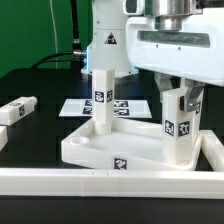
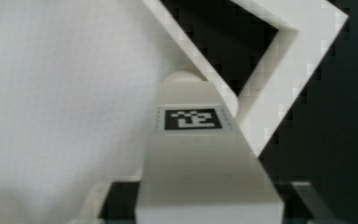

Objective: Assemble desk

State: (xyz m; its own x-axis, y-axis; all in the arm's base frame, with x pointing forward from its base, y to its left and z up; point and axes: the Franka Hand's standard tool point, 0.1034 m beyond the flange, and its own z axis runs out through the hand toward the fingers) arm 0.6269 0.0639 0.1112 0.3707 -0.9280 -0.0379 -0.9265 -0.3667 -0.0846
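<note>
**Fig. Leg held upright at a corner of the slab, exterior and wrist views.** The arm (image 1: 165, 30) comes down from above on the exterior view's right, its wrist vertical and its gripper (image 1: 180, 100) pointing straight down. The gripper is clamped on the top of the gripped leg (image 1: 178, 135), one finger on each side. In the wrist view the same gripped leg (image 2: 202, 165) runs away from the camera between the fingers (image 2: 297, 202), its tag (image 2: 194, 118) facing the camera.

The gripped leg stands with its long axis vertical. Its lower end meets the near right corner of the desk slab (image 1: 120, 150) (whether it is seated in the socket cannot be told).

The desk slab lies flat on the black tabletop (image 1: 40, 85), in the middle of the scene, and fills one side of the wrist view (image 2: 60, 100).

At least four legs show. The gripped leg is one. Another is upright behind it. The standing leg (image 1: 101, 95) is upright at the slab's far left corner. The loose leg (image 1: 17, 110) lies on its side on the tabletop at the exterior view's left, well apart from the slab.

There is one slab. The white border rails (image 1: 100, 182) run along the near edge and up the right side. The marker board (image 1: 75, 106) lies flat beyond the slab.
</note>
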